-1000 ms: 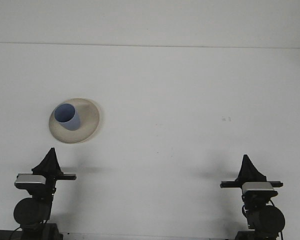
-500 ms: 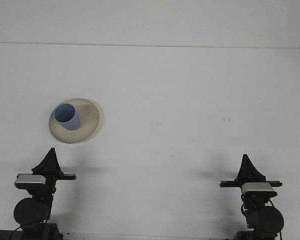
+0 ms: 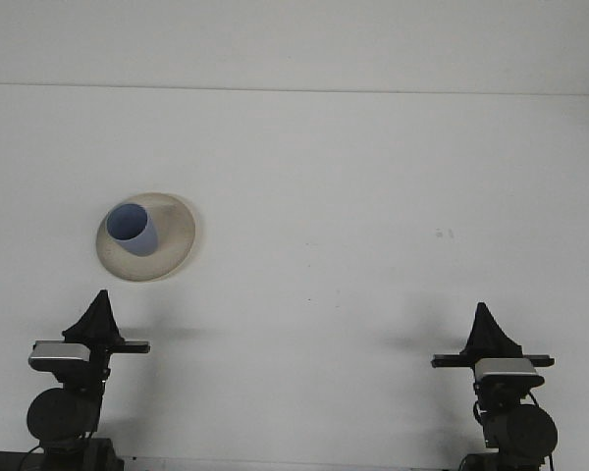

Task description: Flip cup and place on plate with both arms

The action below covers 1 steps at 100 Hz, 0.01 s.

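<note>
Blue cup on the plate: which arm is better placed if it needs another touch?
Left. The blue cup stands mouth-up on the plate, directly ahead of the left gripper. The right gripper sits far across the table.

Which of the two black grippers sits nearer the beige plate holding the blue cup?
The left gripper: it stands just below the round beige plate with the blue cup on it, while the right gripper is far across the white table.

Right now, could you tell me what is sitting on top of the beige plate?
A blue cup stands on the plate, left of its centre, mouth up and open. Its inside looks empty. The patch of plate under the cup is covered.
</note>
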### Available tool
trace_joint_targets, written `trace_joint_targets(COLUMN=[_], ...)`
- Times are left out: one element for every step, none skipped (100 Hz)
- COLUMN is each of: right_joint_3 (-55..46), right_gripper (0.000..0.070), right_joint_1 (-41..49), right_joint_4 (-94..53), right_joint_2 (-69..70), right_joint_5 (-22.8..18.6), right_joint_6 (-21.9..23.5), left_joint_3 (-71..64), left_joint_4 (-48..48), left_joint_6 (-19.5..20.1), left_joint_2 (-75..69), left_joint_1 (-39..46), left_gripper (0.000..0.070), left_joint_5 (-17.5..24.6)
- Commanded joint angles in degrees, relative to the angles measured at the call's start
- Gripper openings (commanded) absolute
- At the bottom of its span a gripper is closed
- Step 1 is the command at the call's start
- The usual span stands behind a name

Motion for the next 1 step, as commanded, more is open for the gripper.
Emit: trace_joint_targets(right_joint_3=[-0.11], right_gripper=[0.0], right_joint_1=[0.0], right_joint_4=[0.76], right_joint_2=[-0.15], right_joint_5=[0.04], right_joint_6=[0.61], left_joint_3=[-1.14], left_joint_4=[0.55], left_joint_6=[0.07], left_joint_2=[-0.04], left_joint_1=[0.07], left_gripper=[0.0012], left_joint_5=[0.02])
